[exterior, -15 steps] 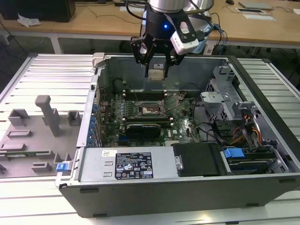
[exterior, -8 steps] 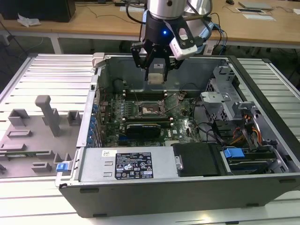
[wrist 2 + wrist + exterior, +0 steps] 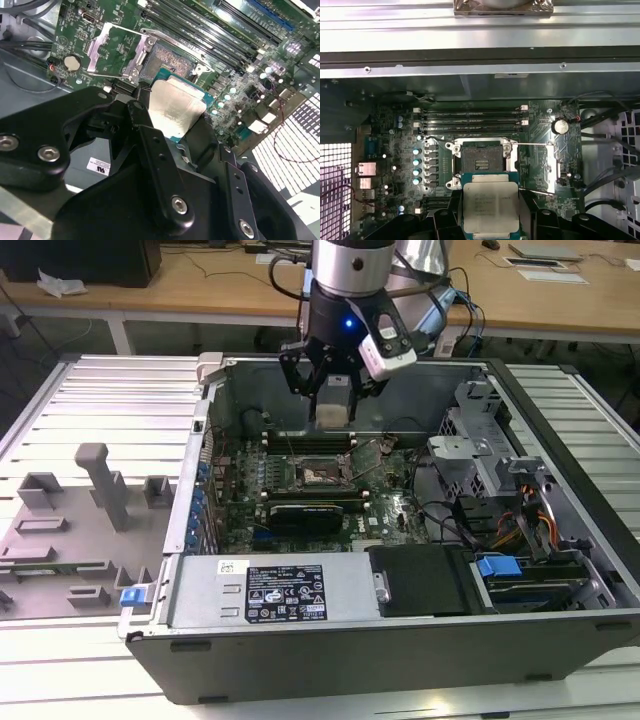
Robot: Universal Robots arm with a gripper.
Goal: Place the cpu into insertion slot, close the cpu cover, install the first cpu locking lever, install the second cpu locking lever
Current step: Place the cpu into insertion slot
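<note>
The black two-fingered gripper point(image 3: 333, 398) hangs over the open black-and-grey computer case point(image 3: 400, 665), its fingers closed in on the cpu point(image 3: 491, 207), a small flat square chip with a silvery-beige metal top and a thin green edge. They pinch it by two opposite sides and leave the top face bare. In the first wrist view the chip sits clear above the green motherboard point(image 3: 395, 145), just short of the insertion slot point(image 3: 481, 160), a small dark-rimmed square socket with a shiny contact field. The slot is empty and uncovered. In the second wrist view the cpu cover point(image 3: 112, 52), a thin silver-grey metal frame with a large square cut-out, is swung open to one side of the slot point(image 3: 172, 57), so nothing is seated or latched yet. The chip looks light and quite stiff, and its smooth metal lid would likely slide under a careless pinch. The side grip shown here seems the right hold, since the edges are the only sturdy parts to press on (the underside, hidden from these cameras, presumably carries the delicate contacts). The slot's contact field is probably the more fragile partner, so a tilted or dragged landing could damage it. The chip should probably go down flat and square to the rim.
</note>
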